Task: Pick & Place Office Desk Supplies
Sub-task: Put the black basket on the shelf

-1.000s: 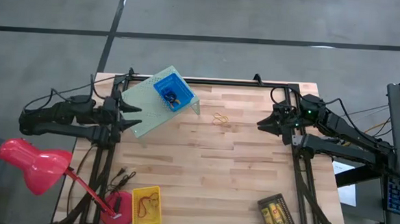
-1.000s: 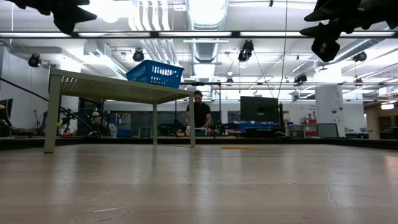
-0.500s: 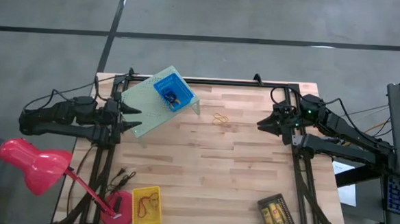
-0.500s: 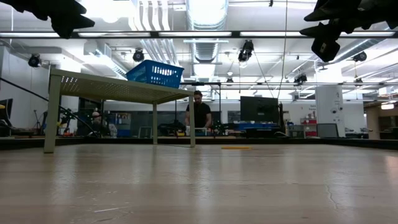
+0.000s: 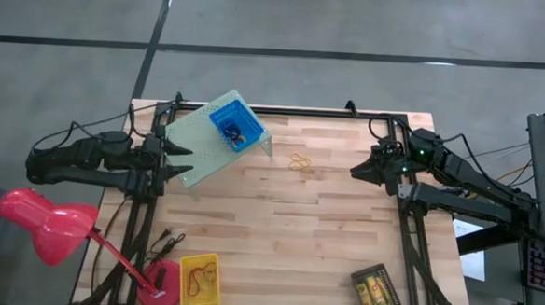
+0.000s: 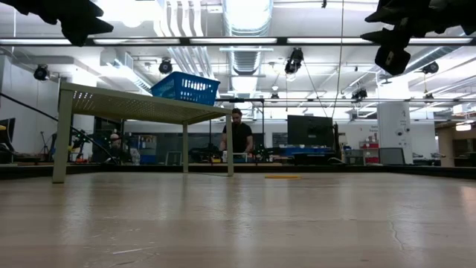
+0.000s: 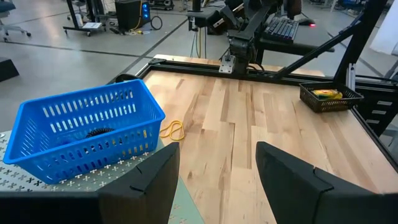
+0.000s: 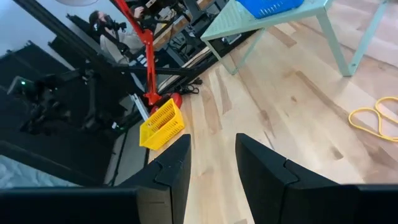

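The rubber bands point(image 5: 299, 162) lie loose on the bare table point(image 5: 324, 239), just beyond the green riser's point(image 5: 194, 139) leg, so the next reach seems to be for them; a good pick would come straight down with one finger threaded inside a loop (they are thin and flat). The right end effector point(image 5: 359, 169) hovers well apart from them at the table's right edge, fingers parted and holding nothing; the left end effector point(image 5: 180, 161), spread wide and empty, waits over the riser's near edge.
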`<state>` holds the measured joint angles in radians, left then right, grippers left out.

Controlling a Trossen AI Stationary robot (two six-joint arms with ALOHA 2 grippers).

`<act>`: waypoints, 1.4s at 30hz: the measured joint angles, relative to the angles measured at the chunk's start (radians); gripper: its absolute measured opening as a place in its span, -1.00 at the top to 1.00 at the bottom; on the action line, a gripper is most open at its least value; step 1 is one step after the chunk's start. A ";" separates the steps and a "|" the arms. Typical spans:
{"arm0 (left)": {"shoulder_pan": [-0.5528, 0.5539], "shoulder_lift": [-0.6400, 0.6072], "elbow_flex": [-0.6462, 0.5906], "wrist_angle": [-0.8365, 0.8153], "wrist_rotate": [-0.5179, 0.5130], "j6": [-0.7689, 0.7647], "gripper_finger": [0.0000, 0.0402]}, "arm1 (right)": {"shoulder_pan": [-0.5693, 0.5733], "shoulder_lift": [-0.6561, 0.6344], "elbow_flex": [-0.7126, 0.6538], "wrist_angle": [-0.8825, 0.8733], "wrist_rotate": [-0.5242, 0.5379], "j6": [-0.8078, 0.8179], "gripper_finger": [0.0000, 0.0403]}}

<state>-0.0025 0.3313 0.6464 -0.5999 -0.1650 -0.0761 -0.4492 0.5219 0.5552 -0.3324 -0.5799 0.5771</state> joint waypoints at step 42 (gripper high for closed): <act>0.000 0.000 0.000 -0.004 0.000 0.000 -0.07 | 0.565 0.472 0.586 -0.792 0.451 -0.442 0.39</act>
<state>-0.0025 0.3317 0.6464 -0.6036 -0.1650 -0.0765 0.1157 0.9939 1.1408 -1.1244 -0.1291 0.1349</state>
